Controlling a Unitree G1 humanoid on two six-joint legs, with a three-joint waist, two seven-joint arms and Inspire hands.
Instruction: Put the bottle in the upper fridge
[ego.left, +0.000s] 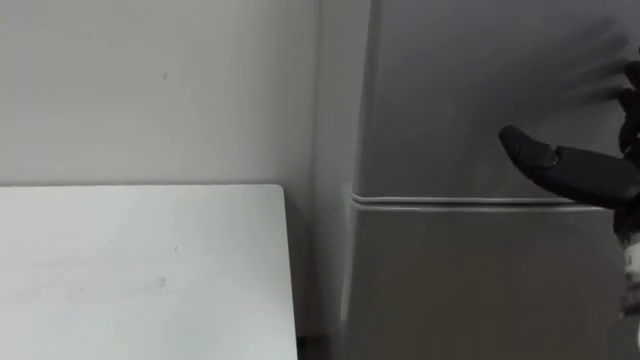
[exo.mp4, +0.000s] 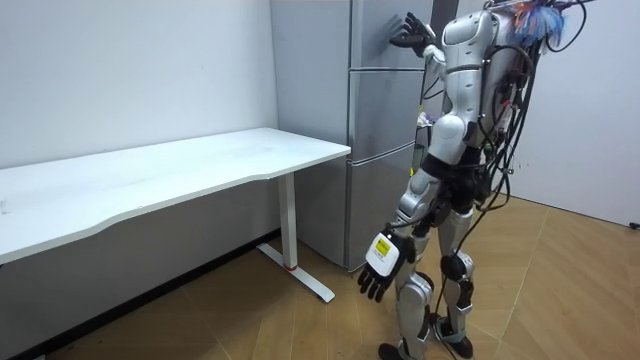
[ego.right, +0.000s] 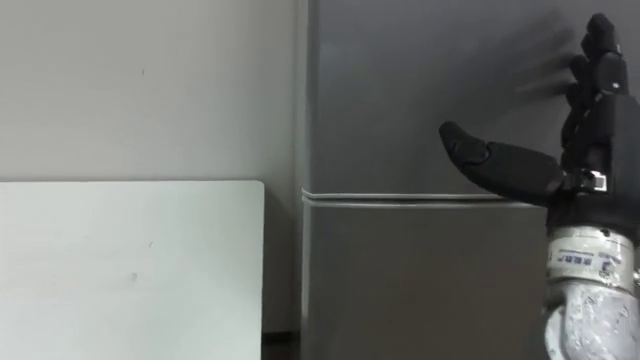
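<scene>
A grey fridge (ego.right: 400, 100) with three doors stands right in front of me, all doors closed, and a seam (ego.right: 420, 199) divides the upper door from the one below. My right hand (ego.right: 590, 150) is raised in front of the upper door (ego.left: 450, 90), open, its fingers straight and its thumb (ego.left: 545, 160) pointing left just above the seam. In the room view the right hand (exo.mp4: 410, 32) hovers high in front of the fridge. My left hand (exo.mp4: 383, 262) hangs at my side with relaxed fingers and holds nothing.
A white table (ego.left: 140, 270) stands to the left of the fridge against the pale wall, with a narrow gap between them. In the room view the table (exo.mp4: 180, 165) is long with white legs, and wooden floor lies around me.
</scene>
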